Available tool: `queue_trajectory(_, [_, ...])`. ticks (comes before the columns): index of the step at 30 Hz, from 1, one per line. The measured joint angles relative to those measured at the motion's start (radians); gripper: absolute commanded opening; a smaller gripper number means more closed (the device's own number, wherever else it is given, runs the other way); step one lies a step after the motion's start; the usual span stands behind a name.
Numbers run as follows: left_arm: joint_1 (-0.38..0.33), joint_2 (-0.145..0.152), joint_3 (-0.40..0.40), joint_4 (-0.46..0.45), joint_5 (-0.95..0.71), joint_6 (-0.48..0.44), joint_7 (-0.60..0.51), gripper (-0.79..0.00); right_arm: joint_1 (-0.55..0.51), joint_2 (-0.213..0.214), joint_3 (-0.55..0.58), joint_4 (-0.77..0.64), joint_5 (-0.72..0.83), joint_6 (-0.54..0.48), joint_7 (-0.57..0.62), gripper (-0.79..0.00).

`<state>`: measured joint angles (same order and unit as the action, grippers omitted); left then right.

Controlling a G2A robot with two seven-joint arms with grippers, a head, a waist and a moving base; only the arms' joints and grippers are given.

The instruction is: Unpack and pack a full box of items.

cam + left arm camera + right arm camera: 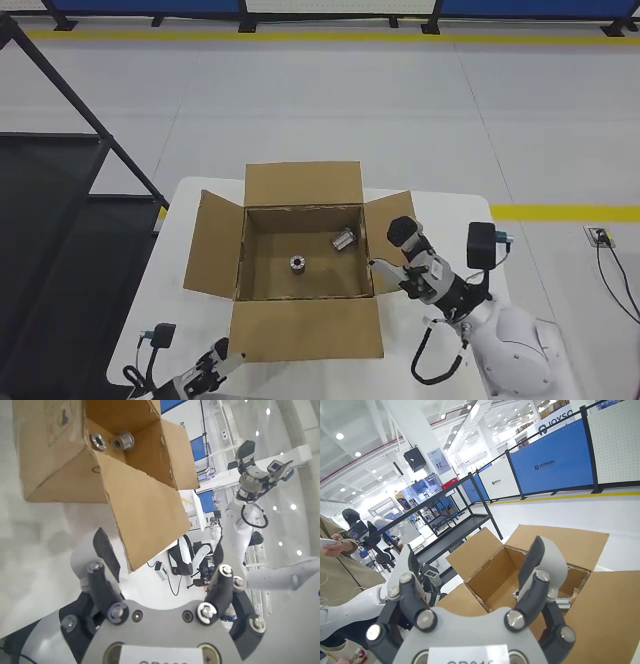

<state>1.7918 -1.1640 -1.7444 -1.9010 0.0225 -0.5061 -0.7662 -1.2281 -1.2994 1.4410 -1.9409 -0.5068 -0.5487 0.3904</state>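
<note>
An open cardboard box (300, 330) stands in the middle of the white table, all its flaps folded out. Two small metal bushings lie on its floor: one (297, 263) near the centre, the other (344, 240) toward the far right corner. The left wrist view looks past a flap at both bushings (98, 442) (122, 443). My right gripper (392, 250) hovers open over the box's right flap, tilted toward the box (490, 572), empty (473, 546). My left gripper (225, 355) is open and empty (160, 542) by the box's near-left corner, low at the table's front.
A black metal rack (60, 230) stands close to the table's left side. The white table (420, 370) has bare strips in front of and to the right of the box. A yellow floor line (565, 212) runs off to the right.
</note>
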Motion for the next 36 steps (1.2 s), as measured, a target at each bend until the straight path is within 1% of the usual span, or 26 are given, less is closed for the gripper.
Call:
queue_trajectory(1, [0.001,0.001,0.004,-0.003,0.017,0.008,0.007,-0.314,0.003,0.001,0.005,0.009,0.011,-0.003,-0.001,0.0])
queue_trajectory(2, [0.002,0.001,0.008,-0.006,0.03,0.013,0.012,-0.413,0.006,0.002,0.008,0.015,0.018,-0.006,0.0,0.0])
queue_trajectory(4, [0.003,0.002,0.019,-0.006,0.042,0.025,0.018,-0.545,0.013,0.005,0.014,0.026,0.03,-0.009,0.002,0.0])
queue_trajectory(5, [0.003,0.002,0.022,-0.005,0.044,0.031,0.021,-0.717,0.016,0.006,0.016,0.03,0.034,-0.01,0.002,0.0])
queue_trajectory(6, [0.002,0.003,0.024,-0.003,0.046,0.036,0.024,-0.785,0.018,0.007,0.018,0.033,0.039,-0.01,0.0,0.0])
queue_trajectory(9, [0.001,0.005,0.029,0.0,0.045,0.042,0.028,-0.785,0.025,0.009,0.028,0.046,0.048,0.009,-0.006,0.0])
queue_trajectory(11, [0.002,0.006,0.026,0.0,0.051,0.043,0.031,-0.785,0.033,0.012,0.031,0.057,0.067,0.069,0.026,0.0])
queue_trajectory(13, [0.006,0.009,0.023,-0.001,0.054,0.041,0.026,-0.785,0.054,0.015,0.047,0.062,0.088,0.144,0.075,0.0])
queue_trajectory(16, [0.012,0.012,0.012,-0.003,0.049,0.036,0.021,-0.785,0.082,0.021,0.074,0.084,0.146,0.226,0.152,0.0])
queue_trajectory(22, [0.03,0.019,-0.015,-0.005,0.033,0.025,0.01,-0.785,0.153,0.04,0.145,0.166,0.263,0.353,0.358,0.0])
queue_trajectory(24, [0.034,0.022,-0.023,-0.003,0.033,0.022,0.006,-0.785,0.169,0.045,0.155,0.189,0.287,0.373,0.396,0.0])
queue_trajectory(27, [0.037,0.025,-0.03,0.005,0.025,0.022,0.001,-0.785,0.183,0.051,0.165,0.212,0.311,0.368,0.423,0.0])
queue_trajectory(30, [0.039,0.028,-0.036,0.01,0.015,0.021,-0.005,-0.785,0.187,0.055,0.155,0.228,0.318,0.378,0.449,0.0])
queue_trajectory(32, [0.042,0.03,-0.041,0.013,0.011,0.021,-0.011,-0.785,0.2,0.059,0.144,0.246,0.313,0.405,0.482,0.0])
queue_trajectory(33, [0.043,0.032,-0.044,0.015,0.008,0.02,-0.015,-0.757,0.212,0.061,0.135,0.26,0.313,0.422,0.506,0.0])
queue_trajectory(34, [0.044,0.033,-0.046,0.017,0.006,0.02,-0.018,-0.486,0.222,0.063,0.13,0.273,0.312,0.435,0.523,0.0])
queue_trajectory(35, [0.044,0.034,-0.048,0.018,0.003,0.018,-0.022,0.0,0.233,0.064,0.124,0.287,0.309,0.448,0.535,0.0])
queue_trajectory(36, [0.044,0.035,-0.05,0.019,0.002,0.017,-0.025,0.0,0.244,0.065,0.118,0.3,0.306,0.458,0.544,0.0])
